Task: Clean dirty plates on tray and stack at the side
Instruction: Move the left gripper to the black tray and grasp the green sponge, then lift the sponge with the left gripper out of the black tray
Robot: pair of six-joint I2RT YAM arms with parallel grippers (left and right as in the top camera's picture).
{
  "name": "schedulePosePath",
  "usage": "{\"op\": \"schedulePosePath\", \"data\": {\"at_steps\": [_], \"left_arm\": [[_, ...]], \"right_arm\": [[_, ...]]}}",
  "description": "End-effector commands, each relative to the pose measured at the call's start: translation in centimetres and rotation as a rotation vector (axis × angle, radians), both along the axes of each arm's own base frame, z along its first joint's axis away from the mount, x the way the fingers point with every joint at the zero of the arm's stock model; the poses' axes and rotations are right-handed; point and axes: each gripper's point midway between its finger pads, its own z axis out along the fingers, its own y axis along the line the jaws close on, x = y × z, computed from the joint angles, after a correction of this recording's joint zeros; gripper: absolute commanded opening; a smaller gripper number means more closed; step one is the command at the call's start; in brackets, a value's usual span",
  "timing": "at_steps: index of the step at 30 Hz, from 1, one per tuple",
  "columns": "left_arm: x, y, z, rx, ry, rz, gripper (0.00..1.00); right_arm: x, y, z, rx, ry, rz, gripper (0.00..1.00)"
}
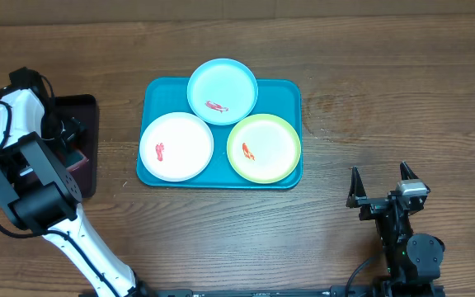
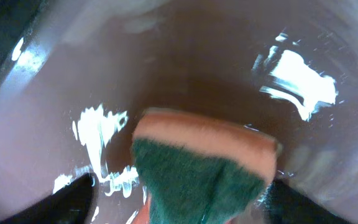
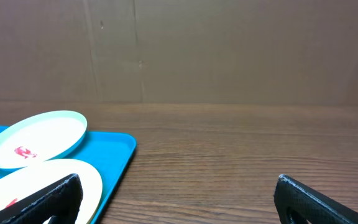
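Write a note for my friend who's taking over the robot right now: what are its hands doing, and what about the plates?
Left gripper: open, fingers on either side of the sponge in the dark tray; not gripping it yet.
Right gripper: open, empty, raised over the table, near right.
Plates: the light blue plate, white plate and yellow-green plate all lie on the turquoise tray, each with a red smear.
Done: nothing cleaned, nothing stacked.
Left: grab the sponge, wipe all three plates, stack them beside the tray.

Left arm (image 1: pixel 23 177) reaching out to the dark tray; left tool (image 2: pixel 182 186) pointing down, jaws spread; right tool (image 1: pixel 378 173) level, jaws fully apart.
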Motion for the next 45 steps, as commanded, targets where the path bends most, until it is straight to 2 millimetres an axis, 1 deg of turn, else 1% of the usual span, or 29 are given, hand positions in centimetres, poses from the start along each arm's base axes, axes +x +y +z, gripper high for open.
{"op": "schedulePosePath", "data": {"at_steps": [1, 4, 5, 7, 8, 9, 10, 11, 12, 13, 18, 20, 23, 24, 26, 27, 28, 29, 30, 31, 33, 34, 35, 36, 37, 38, 43, 45], "left_arm": [[-0.1, 0.4, -1.6, -0.01, 0.023, -0.017, 0.64], [-0.1, 0.5, -1.6, -0.009, 0.021, -0.017, 0.29], [-0.1, 0.5, -1.6, -0.009, 0.021, -0.017, 0.2], [-0.2, 0.5, -1.7, -0.012, 0.026, -0.017, 0.08], [-0.3, 0.4, -1.6, -0.015, 0.03, -0.017, 0.04], [-0.5, 0.3, -1.7, -0.018, 0.037, -0.017, 0.04], [-0.7, 0.2, -1.7, -0.024, 0.046, -0.017, 0.11], [-1.0, 0.0, -1.7, -0.031, 0.057, -0.016, 0.34], [-1.2, -0.3, -1.7, -0.047, 0.064, -0.017, 0.68], [-1.3, -0.7, -1.7, -0.069, 0.067, -0.017, 1.0], [-2.2, -3.5, -1.7, -0.214, 0.085, -0.011, 1.0], [-2.8, -4.2, -1.6, -0.244, 0.105, -0.008, 1.0], [-3.6, -4.6, -1.4, -0.261, 0.138, -0.005, 0.99], [-3.7, -4.7, -1.4, -0.265, 0.145, -0.005, 0.96], [-3.9, -4.7, -1.4, -0.268, 0.15, -0.004, 0.84], [-3.9, -4.7, -1.4, -0.267, 0.151, -0.004, 0.74], [-3.8, -4.7, -1.4, -0.267, 0.149, -0.012, 0.63], [-3.8, -4.7, -1.4, -0.267, 0.148, -0.02, 0.44], [-3.7, -4.5, -1.4, -0.261, 0.147, -0.027, 0.28], [-3.8, -4.4, -1.4, -0.252, 0.15, -0.028, 0.17], [-3.8, -4.1, -1.4, -0.236, 0.154, -0.029, 0.04], [-3.8, -3.9, -1.4, -0.228, 0.154, -0.03, 0.04], [-3.7, -3.8, -1.5, -0.221, 0.152, -0.031, 0.12], [-3.6, -3.7, -1.5, -0.217, 0.15, -0.032, 0.32], [-3.5, -3.6, -1.5, -0.213, 0.144, -0.032, 0.77], [-3.3, -3.5, -1.5, -0.208, 0.138, -0.035, 1.0], [-2.8, -2.3, -1.6, -0.148, 0.125, -0.052, 1.0], [-2.5, -2.2, -1.7, -0.141, 0.113, -0.053, 1.0]], "right_arm": [[0.0, -0.2, -0.1, -0.003, -0.006, -0.008, 1.0], [0.0, -0.2, -0.1, -0.003, -0.006, -0.008, 1.0], [0.0, -0.2, -0.1, -0.003, -0.006, -0.008, 1.0], [0.0, -0.2, -0.1, -0.003, -0.006, -0.008, 1.0], [0.0, -0.2, -0.1, -0.003, -0.006, -0.008, 1.0], [0.0, -0.2, -0.1, -0.003, -0.006, -0.008, 1.0], [0.0, -0.2, -0.1, -0.003, -0.006, -0.008, 1.0], [0.0, -0.2, -0.1, -0.003, -0.006, -0.008, 1.0], [0.0, -0.2, -0.1, -0.003, -0.006, -0.008, 1.0], [0.0, -0.2, -0.1, -0.003, -0.006, -0.008, 1.0], [0.0, -0.2, -0.1, -0.003, -0.006, -0.008, 1.0], [0.0, -0.2, -0.1, -0.003, -0.007, -0.008, 1.0], [0.0, -0.2, -0.1, -0.003, -0.006, -0.008, 1.0], [0.0, -0.2, -0.1, -0.003, -0.006, -0.008, 1.0], [0.0, -0.2, -0.1, -0.003, -0.006, -0.008, 1.0], [0.0, -0.2, -0.1, -0.003, -0.006, -0.008, 1.0], [0.0, -0.2, -0.1, -0.003, -0.006, -0.008, 1.0], [0.0, -0.2, -0.1, -0.003, -0.006, -0.008, 1.0], [0.0, -0.2, -0.1, -0.003, -0.006, -0.008, 1.0], [0.0, -0.2, -0.1, -0.003, -0.006, -0.008, 1.0], [0.0, -0.2, -0.1, -0.003, -0.006, -0.008, 1.0], [0.0, -0.2, -0.1, -0.003, -0.006, -0.008, 1.0], [0.0, -0.2, -0.1, -0.003, -0.006, -0.008, 1.0], [0.0, -0.2, -0.1, -0.003, -0.006, -0.008, 1.0], [0.0, -0.2, -0.1, -0.003, -0.006, -0.008, 1.0], [0.0, -0.2, -0.1, -0.003, -0.006, -0.008, 1.0], [0.0, -0.2, -0.1, -0.003, -0.006, -0.008, 1.0], [0.0, -0.2, -0.1, -0.003, -0.007, -0.008, 1.0]]}}
